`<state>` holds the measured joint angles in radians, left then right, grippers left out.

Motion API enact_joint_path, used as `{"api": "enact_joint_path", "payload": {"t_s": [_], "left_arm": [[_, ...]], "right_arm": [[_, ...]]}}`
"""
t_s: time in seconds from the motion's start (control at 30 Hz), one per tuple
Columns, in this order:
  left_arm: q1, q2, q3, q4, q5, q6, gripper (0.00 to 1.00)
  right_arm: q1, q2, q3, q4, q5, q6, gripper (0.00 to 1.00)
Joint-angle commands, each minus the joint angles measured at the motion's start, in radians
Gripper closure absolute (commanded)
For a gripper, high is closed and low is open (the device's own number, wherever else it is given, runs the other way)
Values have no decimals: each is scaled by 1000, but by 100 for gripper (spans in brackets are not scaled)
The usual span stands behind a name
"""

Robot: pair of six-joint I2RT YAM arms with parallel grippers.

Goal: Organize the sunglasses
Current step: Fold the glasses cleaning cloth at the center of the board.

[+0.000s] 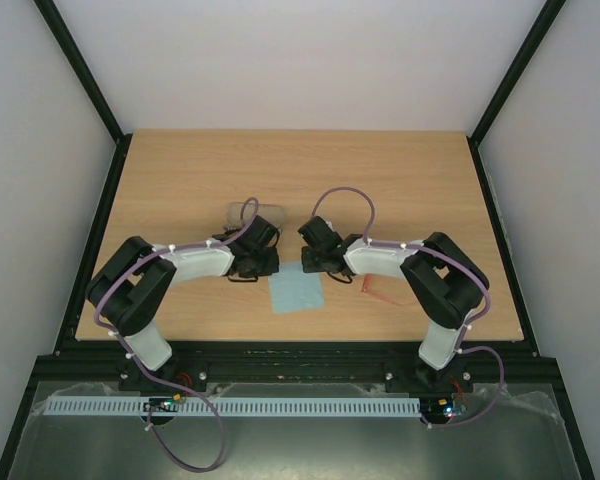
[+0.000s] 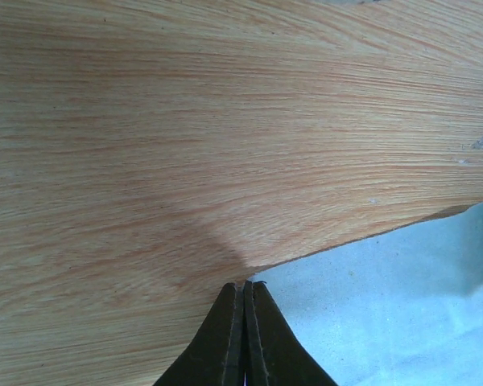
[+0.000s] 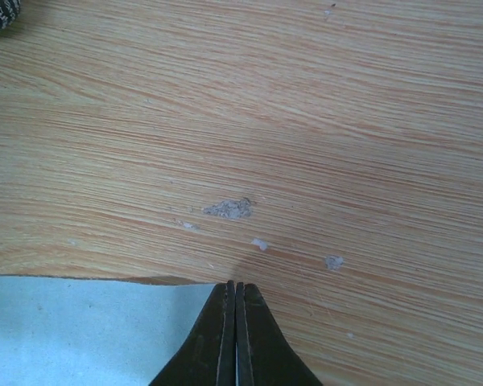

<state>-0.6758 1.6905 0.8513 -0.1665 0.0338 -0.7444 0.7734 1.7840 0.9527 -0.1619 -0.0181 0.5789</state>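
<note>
Left pincer (image 2: pixel 243 291) and right pincer (image 3: pixel 235 289) are both closed, tips at the edge of the light blue square cloth (image 1: pixel 296 289). The slim red-orange thin-framed sunglasses (image 1: pixel 378 290) lie on the wooden table (image 1: pixel 180 170) right of it, half under the right arm. Likely light, springy, scratch-prone: I'd pinch the bridge, not lenses. Only the top view shows them; the grey oblong case (image 1: pixel 240 212) is farther back.

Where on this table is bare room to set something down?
The far half of the table, beyond the case, is bare wood. Crowded: the near middle, with cloth, sunglasses, left gripper and right gripper.
</note>
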Motion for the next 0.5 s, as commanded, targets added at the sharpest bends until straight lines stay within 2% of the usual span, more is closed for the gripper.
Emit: {"api": "enact_joint_path", "payload": {"t_s": [0.0, 0.03, 0.07, 0.13, 0.2, 0.33, 0.47], "left_arm": [[-7, -1, -16, -28, -1, 21, 98], [-7, 1, -12, -29, -1, 24, 98], [-7, 3, -9, -30, 0, 24, 98], [-7, 7, -8, -30, 3, 22, 98], [-7, 11, -11, -27, 5, 21, 98], [-7, 11, -15, -21, 12, 20, 98], [-7, 12, -15, -18, 15, 20, 98]], "right_arm": [[0, -43, -12, 19, 1, -8, 99], [0, -45, -4, 9, 6, -6, 98], [0, -43, 3, -2, 15, -4, 91], [0, -38, 17, -34, 42, -2, 70], [0, -26, 24, -63, 56, -9, 62], [1, -19, 4, -62, 27, -17, 65], [5, 3, 12, -59, 10, -27, 77]]}}
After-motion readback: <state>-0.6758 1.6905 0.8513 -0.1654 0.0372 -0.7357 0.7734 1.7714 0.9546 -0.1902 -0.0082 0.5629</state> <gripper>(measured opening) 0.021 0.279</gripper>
